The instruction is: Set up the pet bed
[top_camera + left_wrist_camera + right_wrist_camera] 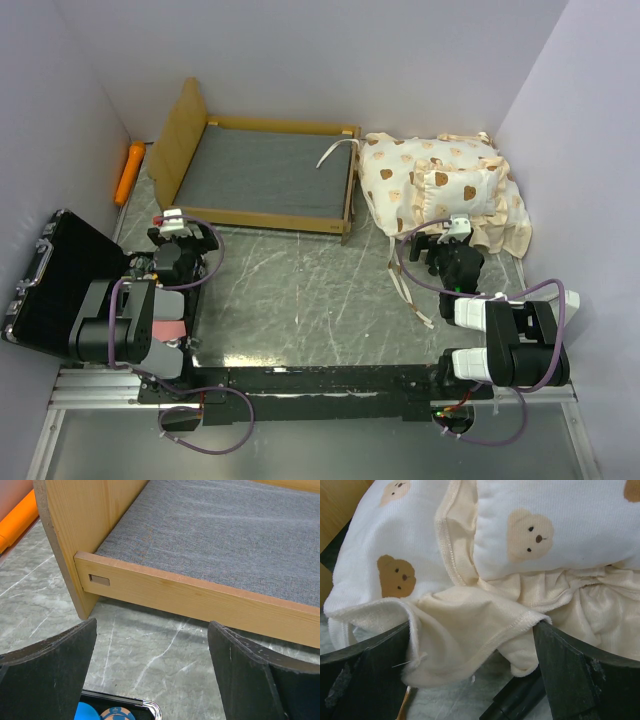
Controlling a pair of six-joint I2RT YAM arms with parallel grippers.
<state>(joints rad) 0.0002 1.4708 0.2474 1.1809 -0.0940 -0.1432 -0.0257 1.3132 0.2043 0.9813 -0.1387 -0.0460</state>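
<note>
The pet bed frame (280,170) of light wood stands at the back left, grey base bare, tall headboard (178,140) on its left end. The bear-print mattress (395,185) lies bunched on the table right of the frame, with the matching pillow (462,188) on top. My left gripper (176,220) is open just short of the frame's near rail (200,597), close to the headboard (80,525). My right gripper (457,226) is open at the mattress's near edge. In the right wrist view a cream ruffle (465,630) hangs between the spread fingers, below the pillow (555,525).
A black hard case (55,280) lies open at the left wall; poker chips (117,714) show in it under the left wrist. An orange object (128,170) rests against the left wall. White tie straps (405,285) trail over the table near the right arm. Walls close in on three sides.
</note>
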